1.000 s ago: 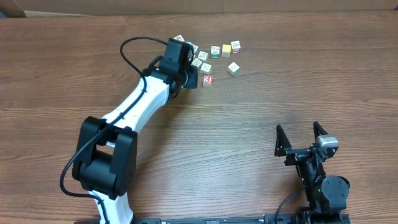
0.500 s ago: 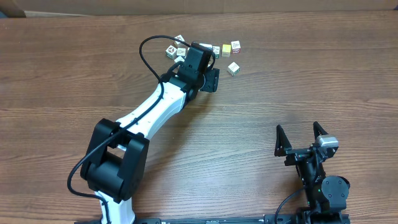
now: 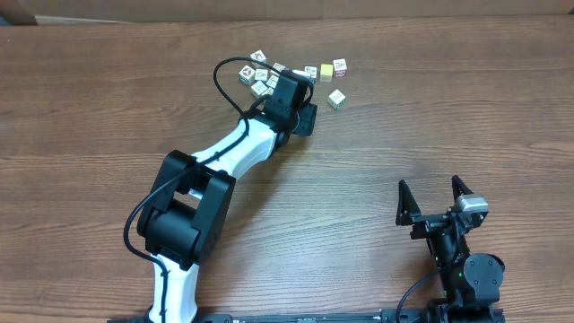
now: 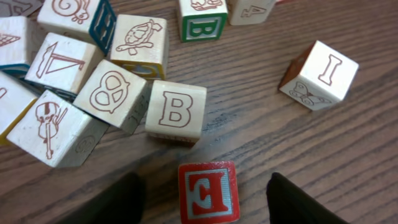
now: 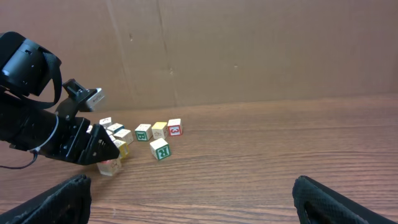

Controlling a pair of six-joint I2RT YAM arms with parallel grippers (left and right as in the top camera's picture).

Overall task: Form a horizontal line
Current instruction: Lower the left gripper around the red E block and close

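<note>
A red cube with a white letter E (image 4: 208, 191) lies on the wood just in front of an irregular bunch of pale cubes. My left gripper (image 4: 205, 180) is open and straddles it, a dark finger (image 4: 118, 202) on each side with wood showing in both gaps. In the overhead view the left gripper (image 3: 306, 117) covers that cube. A cream B cube (image 4: 176, 112) sits right behind it. A short, roughly horizontal line of three cubes shows at the back. My right gripper (image 3: 430, 186) stands open and empty near the front right, also seen in its own wrist view (image 5: 191, 186).
Pale cubes with pretzel (image 4: 112, 94), violin (image 4: 53, 124) and sailboat (image 4: 62, 62) pictures crowd the left. An I cube (image 4: 318, 74) lies apart on the right, a lone cube (image 3: 336, 98) from above. A cardboard wall (image 5: 249, 50) backs the table (image 3: 430, 108).
The left arm has swung right from beside the bunch until its gripper sits over the red cube, which is now covered from above. The right arm has not moved.
</note>
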